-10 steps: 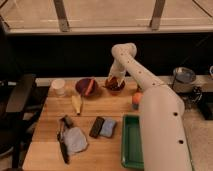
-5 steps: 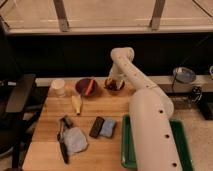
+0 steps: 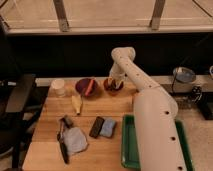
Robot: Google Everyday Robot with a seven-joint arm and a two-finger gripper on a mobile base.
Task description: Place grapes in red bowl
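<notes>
Wooden table (image 3: 115, 107) — pincer (image 3: 116, 83) closed over bowl (image 3: 108, 88).

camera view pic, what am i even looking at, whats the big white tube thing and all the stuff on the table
The white tube is a robot arm on a wheeled base. There are several pictures, from a single camera looking down at a wooden table. The arm reaches to the back of the table, where its two-finger gripper is shut, low over a small brownish bowl. I cannot tell whether it holds anything. Left of that bowl is a dark red bowl with something orange inside, then a white cup. Nearer the camera lie a yellow item, a dark block, a blue pad, a grey cloth and a green tray.
</notes>
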